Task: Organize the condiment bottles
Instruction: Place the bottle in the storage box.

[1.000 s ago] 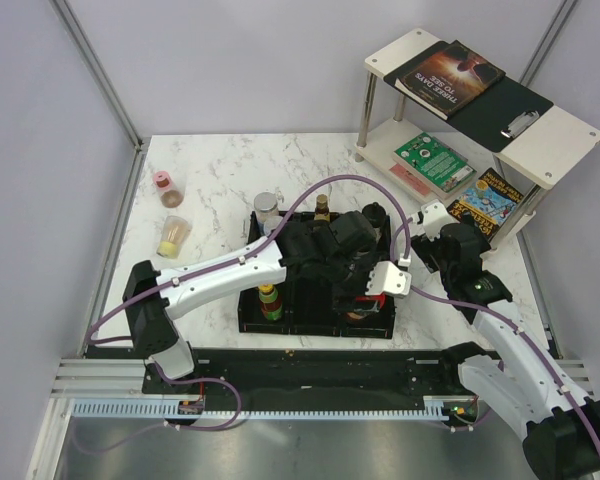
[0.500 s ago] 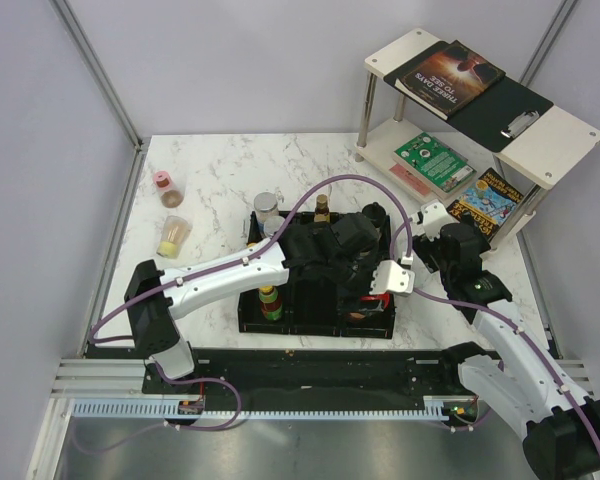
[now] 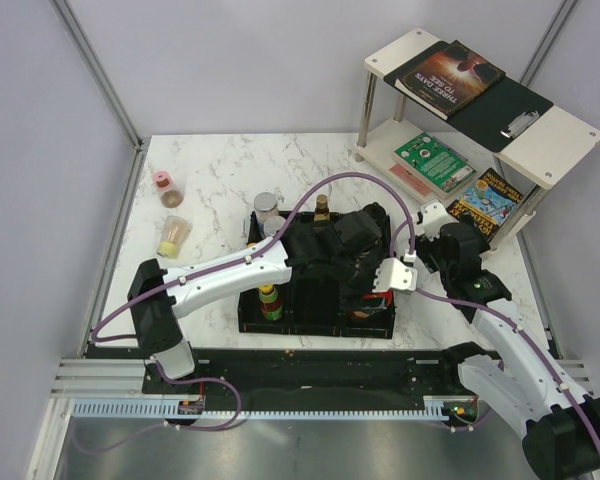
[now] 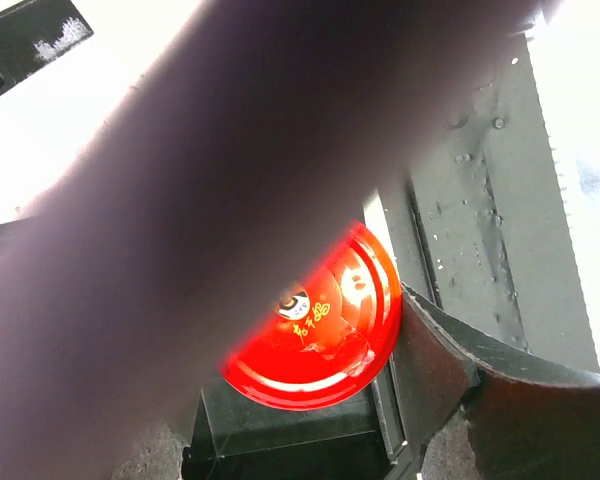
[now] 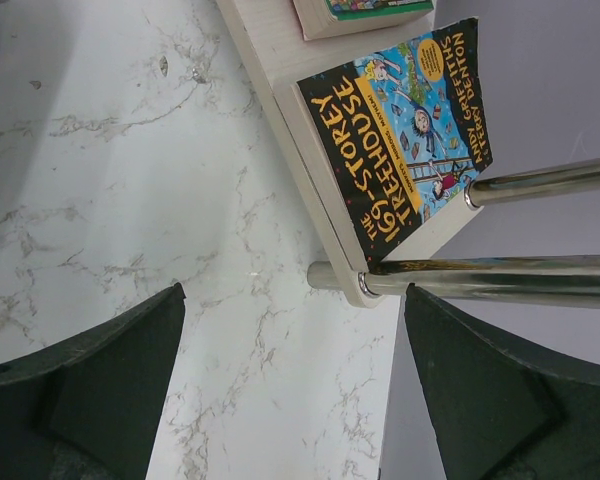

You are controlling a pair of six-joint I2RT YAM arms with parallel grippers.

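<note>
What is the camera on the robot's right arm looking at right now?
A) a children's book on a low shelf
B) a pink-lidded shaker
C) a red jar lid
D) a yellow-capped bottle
A: the right wrist view shows the Treehouse book lying on a pale shelf, with the marble table alongside.
</note>
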